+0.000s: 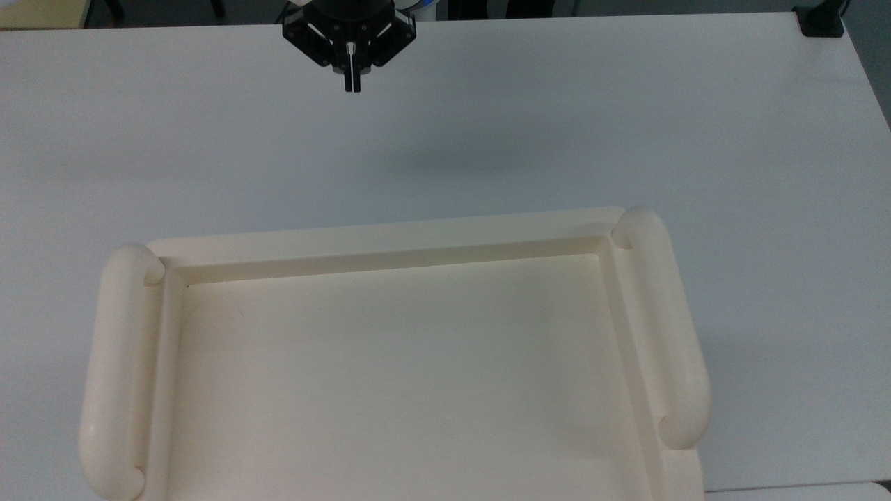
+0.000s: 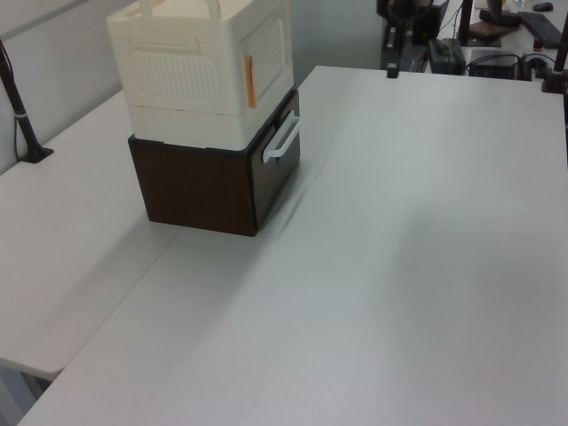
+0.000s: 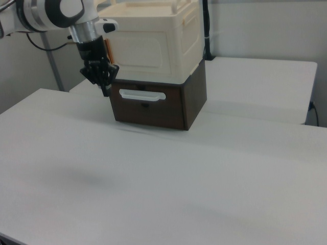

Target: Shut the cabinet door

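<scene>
Cabinet (image 3: 153,48) sits on a dark brown drawer unit (image 3: 158,107) near the far edge of the desk (image 3: 163,178) in the right view. Door (image 3: 138,51) lies flush against the cabinet front, copper handle (image 2: 249,82) at its edge in the left view. Top view gives the recessed cabinet top (image 1: 397,376) and two rounded rails (image 1: 665,327), nothing of the front; the two side views give the door and the white drawer handle (image 3: 142,95). Tool (image 1: 352,87): fingers pressed together, holding nothing, well apart from the cabinet, over the desk's far edge in the top view. In the right view the tool (image 3: 106,91) hangs at the right view's left of the drawer unit. Desk is plain white. Left view: black equipment and further desks beyond the far edge.
</scene>
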`<control>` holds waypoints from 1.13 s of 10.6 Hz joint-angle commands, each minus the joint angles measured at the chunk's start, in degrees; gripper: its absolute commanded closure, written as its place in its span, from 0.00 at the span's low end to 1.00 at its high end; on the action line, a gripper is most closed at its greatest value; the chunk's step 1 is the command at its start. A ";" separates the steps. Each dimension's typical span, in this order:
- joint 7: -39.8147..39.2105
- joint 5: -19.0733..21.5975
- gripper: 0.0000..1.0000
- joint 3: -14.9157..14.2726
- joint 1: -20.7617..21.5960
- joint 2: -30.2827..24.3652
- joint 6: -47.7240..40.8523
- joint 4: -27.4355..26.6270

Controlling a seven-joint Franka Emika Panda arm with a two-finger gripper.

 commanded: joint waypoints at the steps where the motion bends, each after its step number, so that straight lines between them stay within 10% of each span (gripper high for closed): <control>1: -0.36 -0.66 0.53 -0.53 -0.47 -4.83 -4.11 -5.11; 2: -0.36 -0.66 0.07 -0.80 -0.56 -4.74 -3.95 -5.11; 3: -0.28 -0.66 0.00 -0.80 -0.91 -4.82 -4.03 -5.20; 12: 4.12 0.04 0.00 -1.15 -2.31 -5.44 0.54 -5.29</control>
